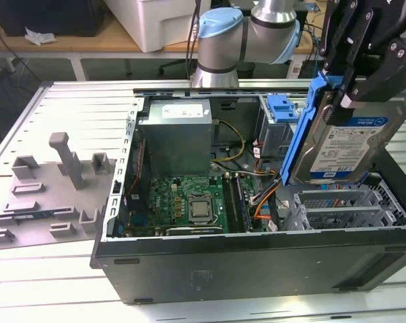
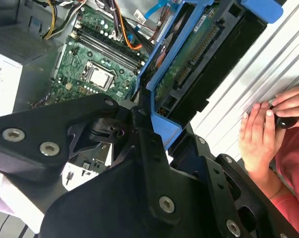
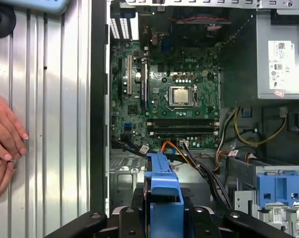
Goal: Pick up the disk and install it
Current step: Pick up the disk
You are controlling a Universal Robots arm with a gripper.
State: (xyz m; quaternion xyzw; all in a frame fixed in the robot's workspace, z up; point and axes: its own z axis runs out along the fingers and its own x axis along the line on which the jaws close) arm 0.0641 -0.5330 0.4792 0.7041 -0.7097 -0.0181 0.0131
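The gripper (image 1: 349, 85) hangs over the end of the open computer case (image 1: 256, 269) at the exterior view's right. Its fingers (image 1: 376, 73) are clamped on the upper end of the disk (image 1: 344, 145), gripping the blue carrier frame on either side. The disk is off the tabletop (image 1: 41, 282) and clear of the case, carried in the air. Its long axis runs steeply, close to upright, and leans so that the held end sits higher and toward the exterior view's right while the free end points down and toward the left. The labelled face looks toward the near side. In the second wrist view, the circuit-board face of the disk (image 2: 189, 64) looks the opposite way. The free end hangs just above the metal drive cage (image 1: 337, 202) in the near corner of the case at the exterior view's right, so the cage lies directly below and slightly nearer than the fingers. A smaller blue bracket (image 1: 282, 110) stands in the far part of the case, beside the grey power supply (image 1: 176, 131). The motherboard (image 1: 189, 195) lies flat on the case floor toward the exterior view's left. In the first wrist view, the carrier edge of the disk (image 3: 163, 184) is centred between the fingers and looks down into the case. A person's hand (image 3: 3, 134) rests on the tabletop outside the case wall, well apart from the disk.
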